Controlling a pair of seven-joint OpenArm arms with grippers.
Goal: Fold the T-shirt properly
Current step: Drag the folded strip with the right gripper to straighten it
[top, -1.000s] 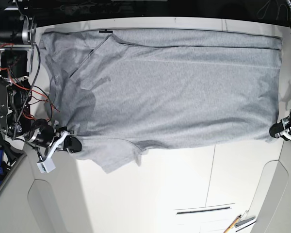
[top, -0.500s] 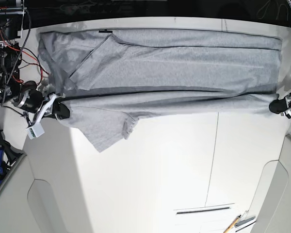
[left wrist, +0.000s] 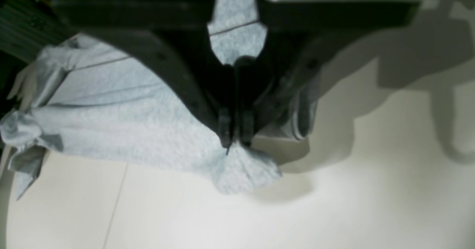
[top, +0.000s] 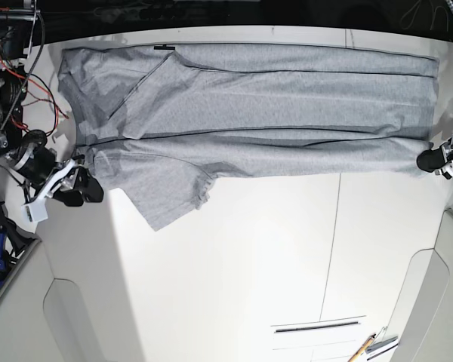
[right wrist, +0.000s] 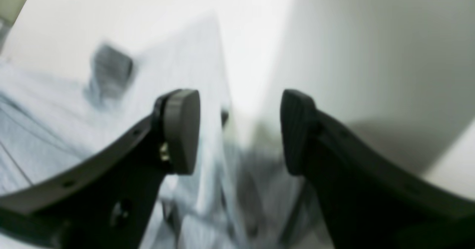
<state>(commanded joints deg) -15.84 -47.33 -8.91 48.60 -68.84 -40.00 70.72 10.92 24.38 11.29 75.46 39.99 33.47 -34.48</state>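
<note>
The heather-grey T-shirt [top: 257, 113] lies spread across the far part of the white table [top: 272, 264], its near edge folded over onto the body so that a doubled band runs the width of the base view; one short sleeve [top: 170, 200] sticks out toward the near side, flat on the table; the far hem runs along the table's back edge. The left gripper [top: 429, 160], at the right of the base view, sits at the shirt's corner; only its wrist view shows the black jaws clenched on a small bunch of grey cloth [left wrist: 237, 163], the fabric trailing away to that view's left. The right gripper [top: 79, 192] sits just off the shirt's other end; its blurred wrist view shows the round pads [right wrist: 182, 130] standing apart with nothing between them, grey fabric below and beyond.
</note>
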